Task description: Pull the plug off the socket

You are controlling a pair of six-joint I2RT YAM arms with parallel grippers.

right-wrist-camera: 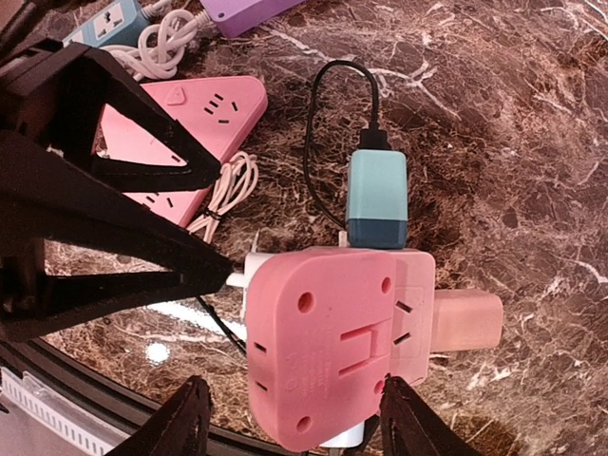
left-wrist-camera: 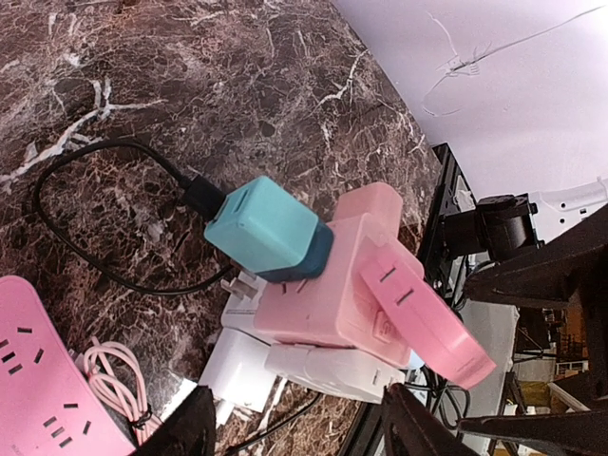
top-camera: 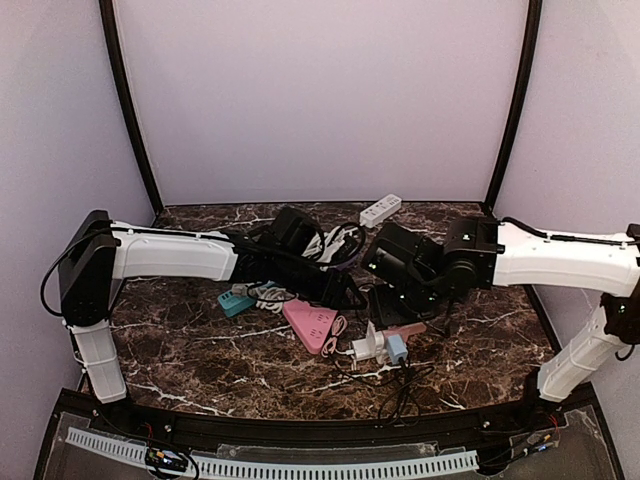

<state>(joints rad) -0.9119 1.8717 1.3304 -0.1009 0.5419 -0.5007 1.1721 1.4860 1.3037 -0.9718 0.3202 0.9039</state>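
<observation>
- The teal charger plug point(right-wrist-camera: 377, 199) is seated in one side of the pink socket block point(right-wrist-camera: 332, 342). The block lies on the marble bench point(right-wrist-camera: 494, 114) near a pink triangular power strip point(right-wrist-camera: 199, 123). A black cable point(right-wrist-camera: 328, 104) loops away from the plug's outer end.
- The right claw point(right-wrist-camera: 294, 380) is spread wide with the socket block between its fingers. I cannot tell whether the fingers touch the block, and nothing is gripped.
- The left claw point(left-wrist-camera: 299, 389) is also wide open and empty, hanging to the left of the same block with the plug just ahead of it.
- I judge the step in hand to be the reach-in before any grasp, since the plug is not yet out.
- The next move calls for one claw to close on the socket block and pin it. The other should pinch the teal body across its flat sides and draw it straight along the pins, without tugging the cable.
</observation>
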